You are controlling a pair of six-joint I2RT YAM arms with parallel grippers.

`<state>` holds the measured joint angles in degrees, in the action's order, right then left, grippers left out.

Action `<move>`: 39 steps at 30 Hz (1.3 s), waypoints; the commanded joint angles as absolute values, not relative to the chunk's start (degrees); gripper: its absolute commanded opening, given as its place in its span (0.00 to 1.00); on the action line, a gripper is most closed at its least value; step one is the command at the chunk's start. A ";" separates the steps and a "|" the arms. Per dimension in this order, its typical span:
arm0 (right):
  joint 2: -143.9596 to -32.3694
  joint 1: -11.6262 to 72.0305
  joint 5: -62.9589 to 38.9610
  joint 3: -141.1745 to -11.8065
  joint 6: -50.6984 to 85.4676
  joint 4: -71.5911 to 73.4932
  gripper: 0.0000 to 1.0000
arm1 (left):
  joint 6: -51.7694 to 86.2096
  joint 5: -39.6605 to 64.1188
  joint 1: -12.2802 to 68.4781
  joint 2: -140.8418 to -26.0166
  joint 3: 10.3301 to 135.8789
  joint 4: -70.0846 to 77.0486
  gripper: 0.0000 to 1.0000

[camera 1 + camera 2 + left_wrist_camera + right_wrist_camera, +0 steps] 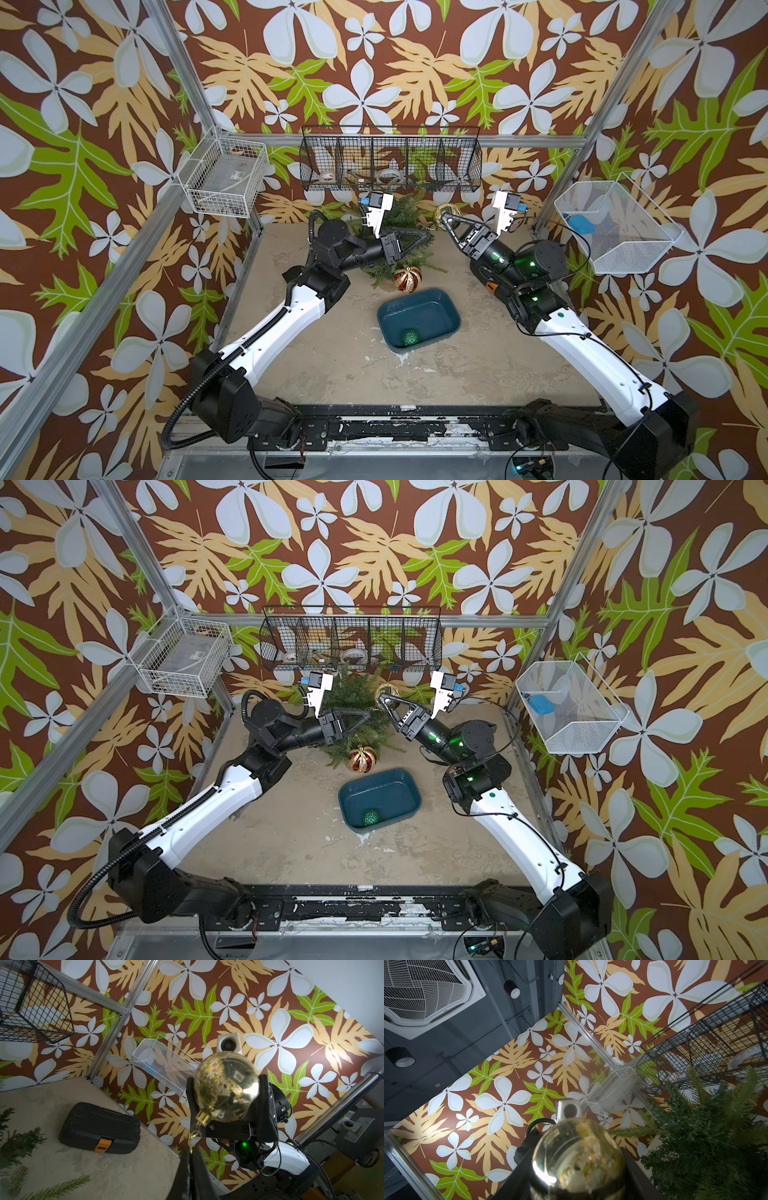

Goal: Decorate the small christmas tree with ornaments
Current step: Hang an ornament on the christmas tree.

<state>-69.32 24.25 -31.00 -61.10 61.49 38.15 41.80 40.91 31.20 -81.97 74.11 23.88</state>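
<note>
Two arms converge beside the small christmas tree [399, 216]. The right gripper [226, 1097] clamps the shiny gold ball [225, 1086], cap and loop hanging toward the left gripper [192, 1159], whose jaws pinch that gold string; the tree's branches lie just beside both.

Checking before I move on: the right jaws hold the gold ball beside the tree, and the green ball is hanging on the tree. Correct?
Not quite. The green ball lies in the blue tub, as both top views show. The right gripper does hold the gold ball beside the tree.
</note>
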 commanded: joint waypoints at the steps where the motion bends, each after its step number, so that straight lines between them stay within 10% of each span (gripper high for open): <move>1: -69.77 23.77 -29.30 -60.56 61.36 43.42 0.57 | 36.75 39.22 30.56 -82.64 76.46 15.33 0.00; 39: -82.52 21.53 -26.48 -58.16 64.01 51.57 0.57 | 23.90 36.10 27.59 -94.63 96.63 -16.63 0.00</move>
